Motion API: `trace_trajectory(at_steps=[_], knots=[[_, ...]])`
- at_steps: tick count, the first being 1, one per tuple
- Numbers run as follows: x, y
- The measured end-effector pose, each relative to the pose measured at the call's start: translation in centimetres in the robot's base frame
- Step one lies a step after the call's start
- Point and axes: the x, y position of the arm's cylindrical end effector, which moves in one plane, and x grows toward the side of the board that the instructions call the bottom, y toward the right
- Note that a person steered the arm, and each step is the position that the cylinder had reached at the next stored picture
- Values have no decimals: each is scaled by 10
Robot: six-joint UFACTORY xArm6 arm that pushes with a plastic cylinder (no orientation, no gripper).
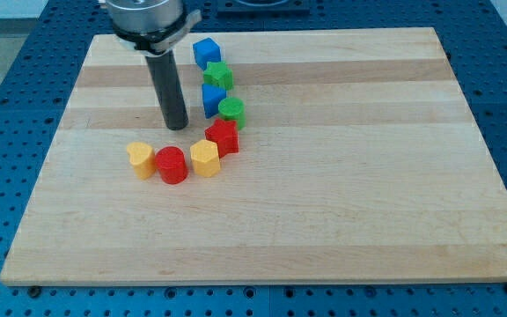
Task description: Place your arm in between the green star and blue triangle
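Observation:
The green star (219,75) lies near the view's top centre, just below a blue cube (206,52). The blue triangle (212,99) sits right under the star, touching or nearly touching it. My tip (177,126) rests on the board to the left of and slightly below the blue triangle, a short gap away. The rod rises from it toward the view's top.
A green round block (231,110) sits below-right of the triangle. A red star (223,137), a yellow block (205,158), a red round block (172,165) and a yellow block (141,159) curve toward the view's left below my tip. The wooden board (341,176) lies on a blue perforated table.

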Motion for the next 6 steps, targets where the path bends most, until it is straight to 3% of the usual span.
trace_trajectory(at_steps=[2,6], knots=[[-64,13],[-61,25]])
